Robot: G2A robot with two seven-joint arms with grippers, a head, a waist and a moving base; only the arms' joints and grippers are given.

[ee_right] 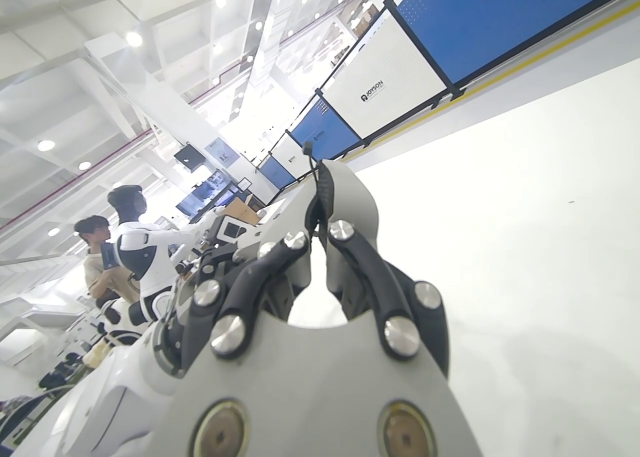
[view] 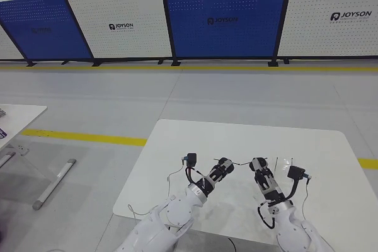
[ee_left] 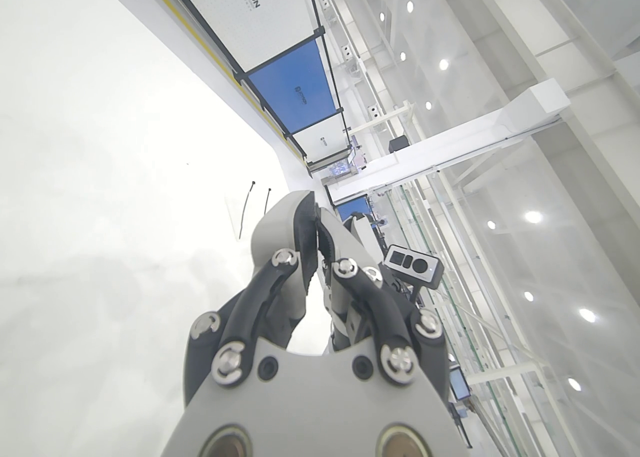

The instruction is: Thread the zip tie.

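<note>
Right gripper (ee_right: 320, 183) clamped on tie (ee_right: 307, 147), head poking past the fingertips. Left gripper (ee_left: 315, 223) pinched shut, close alongside (hold on the tail unclear). Tie's long axis runs gripper to gripper above table (view: 176, 157). Spares (ee_left: 247, 208) lie beyond.

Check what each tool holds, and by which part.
The right tool grips a zip tie just below its head. The left tool is shut; its hold cannot be told.
</note>
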